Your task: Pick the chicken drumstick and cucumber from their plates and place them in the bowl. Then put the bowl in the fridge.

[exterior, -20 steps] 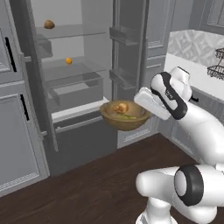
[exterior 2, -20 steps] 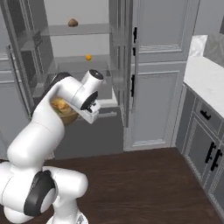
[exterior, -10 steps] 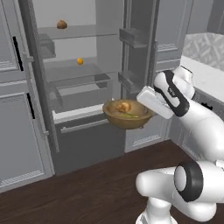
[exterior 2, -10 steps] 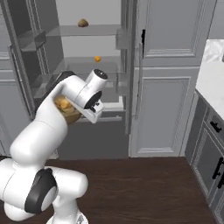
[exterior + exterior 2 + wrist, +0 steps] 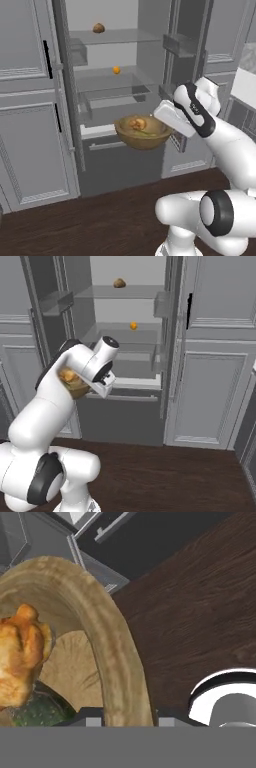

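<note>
The gripper [image 5: 122,721] is closed on the thick rim of the bowl [image 5: 142,134]. In the hand view its two fingertips sit one on each side of the rim, so the opening is only as wide as the rim itself, and it touches nothing else. The bowl hangs in the air in front of the open fridge [image 5: 107,100], above the dark wooden floor [image 5: 200,602] and near the closed drawers. The whole weight is carried from one side.

Inside the bowl lies the chicken drumstick [image 5: 20,657], and partly under it the cucumber [image 5: 42,712], dark green in the hand view. Both are loose. In the left base view the bowl looks close to level, and the drumstick [image 5: 136,123] sits near its middle.

The first risk is probably the grip. Because the bowl is held only at the edge, it may turn between the fingertips and tip down on the far side; then the food could slide out and fall on the floor. A fast move or a sudden stop of the arm would make this more likely.

The second risk is a collision. The way into the fridge is narrow: the door bins [image 5: 176,45] are at the sides and the glass shelves [image 5: 107,36] are above the drawers. If the bowl goes in at the wrong height, its far rim may hit a shelf edge or a drawer front and be pushed out of the grip.

Further back, a brown lump [image 5: 98,28] lies on the upper shelf and a small orange thing [image 5: 116,70] on the shelf below; they seem well apart from the bowl.
</note>
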